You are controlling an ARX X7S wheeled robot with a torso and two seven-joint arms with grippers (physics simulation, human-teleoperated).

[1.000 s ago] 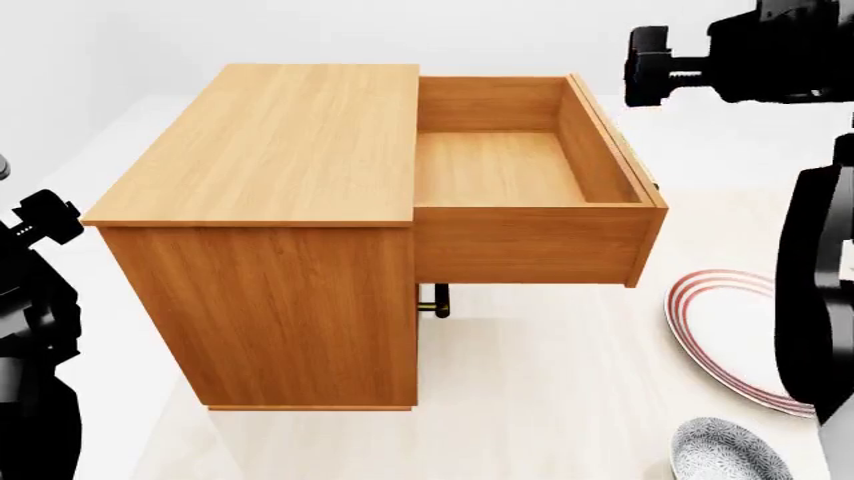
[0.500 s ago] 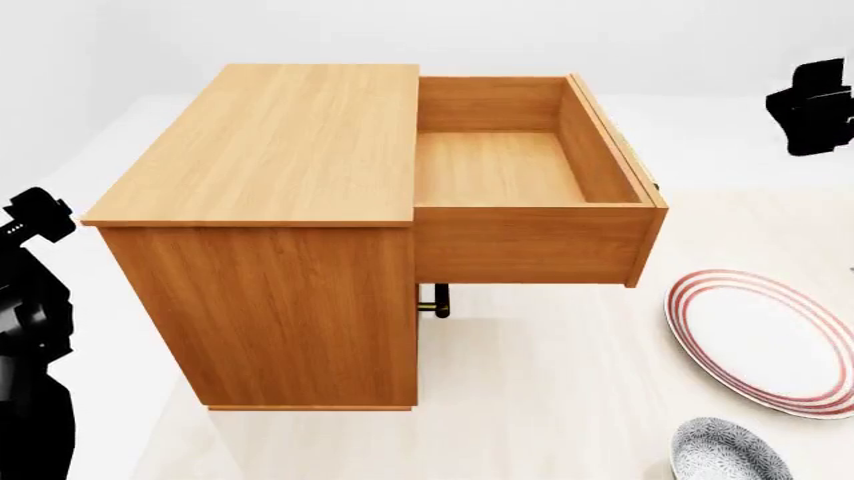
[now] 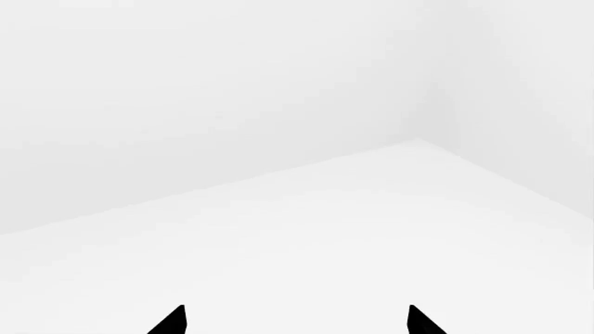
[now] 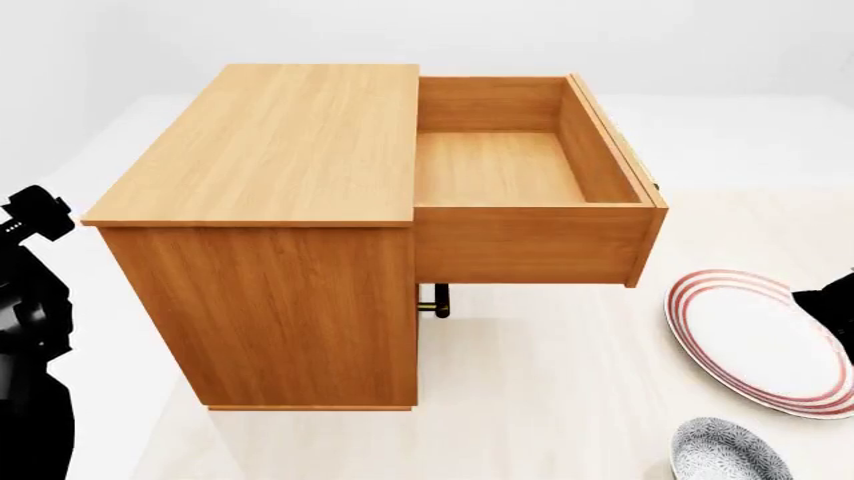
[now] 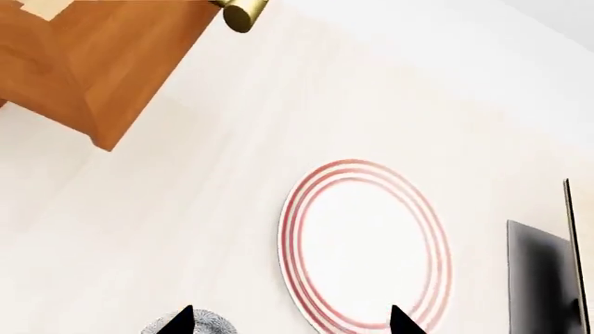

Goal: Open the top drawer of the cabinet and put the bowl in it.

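- Top drawer point(image 4: 534, 175) pulled fully out of the cabinet point(image 4: 280, 200), toward the right in the head view, wooden inside bare.
- Brass handle end point(image 5: 243, 12) just showing at the drawer front in the right wrist view, beside the drawer's corner.
- Another brass handle point(image 4: 435, 299) peeking out below the open drawer, on a lower drawer front.
- Bowl point(image 4: 727, 455) low on the pale tabletop point(image 4: 561, 400), near the head view's bottom edge, in front of the plate point(image 4: 761, 340); well apart from the cabinet and outside the drawer.
- Red-ringed plate lying flat on the tabletop, right of the drawer front, close to the bowl but not clearly touching.
- Right gripper point(image 5: 289, 321) hanging above the plate and bowl, two dark fingertips point(image 5: 177, 321) spread apart with nothing between; bowl rim partly behind one tip.
- Only a dark sliver of the right arm point(image 4: 834, 295) at the head view's right edge.
- Left gripper point(image 3: 295, 321) pointed at blank white walls, tips parted and holding nothing.
- Left arm point(image 4: 34, 330) standing at the cabinet's left side, clear of it.
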